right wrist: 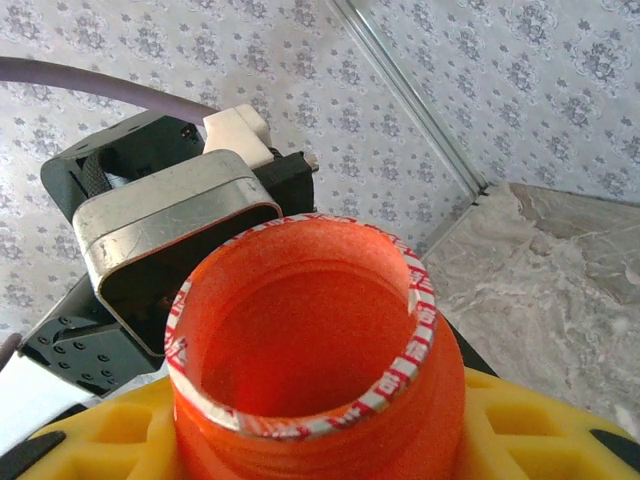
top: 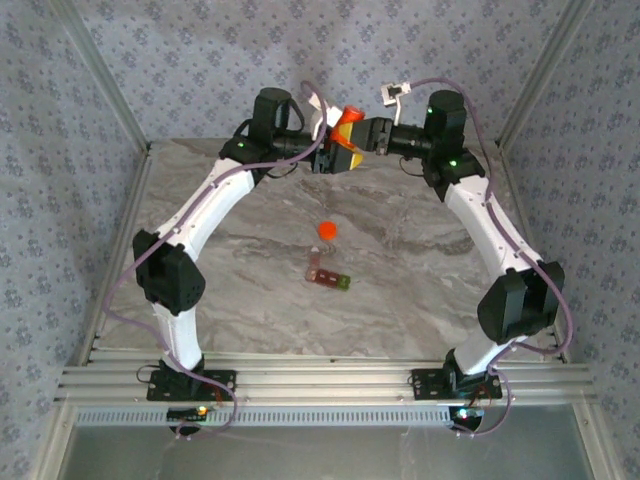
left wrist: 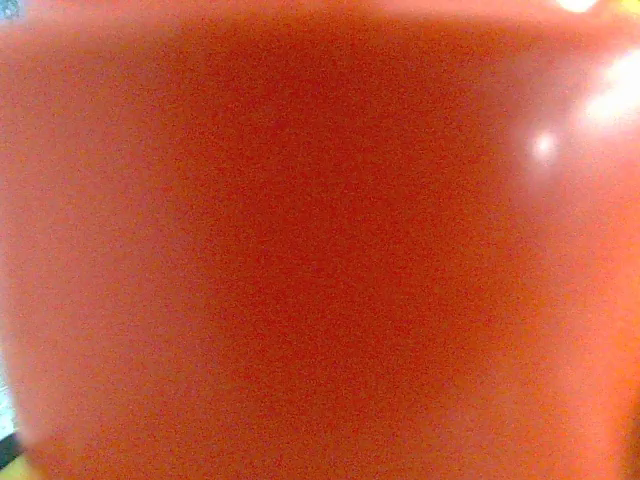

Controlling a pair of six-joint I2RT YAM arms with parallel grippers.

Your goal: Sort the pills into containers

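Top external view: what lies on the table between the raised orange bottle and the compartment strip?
A small round orange cap, on bare marble between bottle and strip, shown in the top external view.

Far centre blocked, rest of table (top: 250, 310) open.
Left arm (top: 215, 200) and right arm (top: 490, 225) meet around the bottle (top: 351, 117); cap (top: 328, 230) and pill strip (top: 328, 276) lie mid-table; sides bare.

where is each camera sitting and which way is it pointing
top external: above and behind the bases, looking down on the table; left arm and right arm meet at the orange bottle.
left wrist: on the left arm, close against an orange-red blur, probably that bottle.
right wrist: on the right arm, facing the bottle's open mouth and the left arm beyond; yellow fingers flank it.
shared: top external and right wrist both show the bottle.
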